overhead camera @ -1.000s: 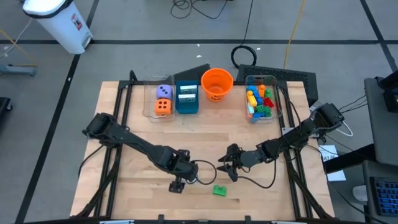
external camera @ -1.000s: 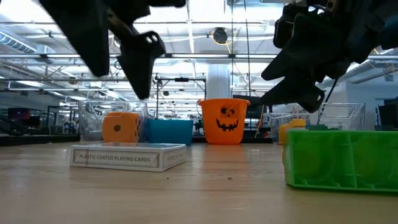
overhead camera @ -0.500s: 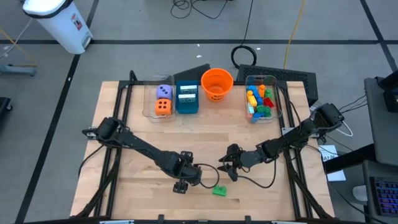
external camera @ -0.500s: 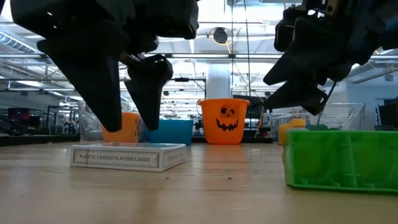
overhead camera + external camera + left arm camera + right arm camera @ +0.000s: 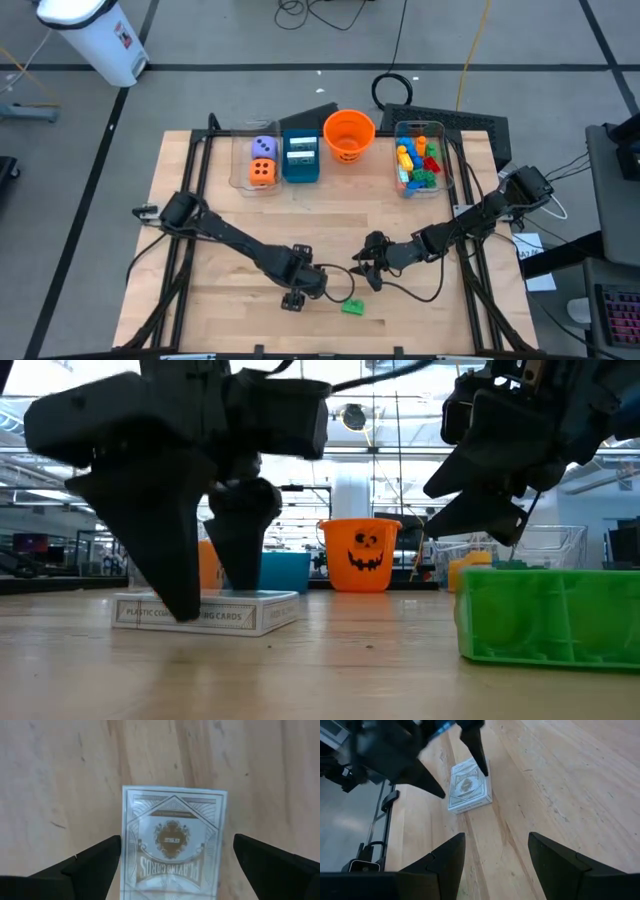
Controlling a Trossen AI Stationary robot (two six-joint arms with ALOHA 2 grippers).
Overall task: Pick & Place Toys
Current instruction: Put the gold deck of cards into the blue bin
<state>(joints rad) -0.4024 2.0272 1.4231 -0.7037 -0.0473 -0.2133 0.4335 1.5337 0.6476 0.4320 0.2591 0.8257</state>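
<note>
Taking the table's middle as the clock's centre, the dice bin (image 5: 259,162) sits at about 11 o'clock with a purple die (image 5: 263,147) and an orange die (image 5: 261,172) in it; beside it toward 12 stands the teal box (image 5: 300,158), then the orange bucket (image 5: 348,134) just past 12, and the brick bin (image 5: 418,158) at 1 o'clock, full of coloured bricks (image 5: 415,163). The left gripper (image 5: 293,299) is down at about 7 o'clock, fingers spread wide and straddling the card pack (image 5: 172,845), which lies flat on the table (image 5: 330,225); one finger (image 5: 165,550) hangs just above the wood at the pack's near side and the other stands behind it, neither visibly pressing on it, so nothing is gripped. A green brick (image 5: 352,306) lies at 6 o'clock, just beside that gripper toward 3. The right gripper (image 5: 358,275) hangs near 5 o'clock, behind the brick, fingers partly apart and empty, pointing toward the pack (image 5: 469,786).
</note>
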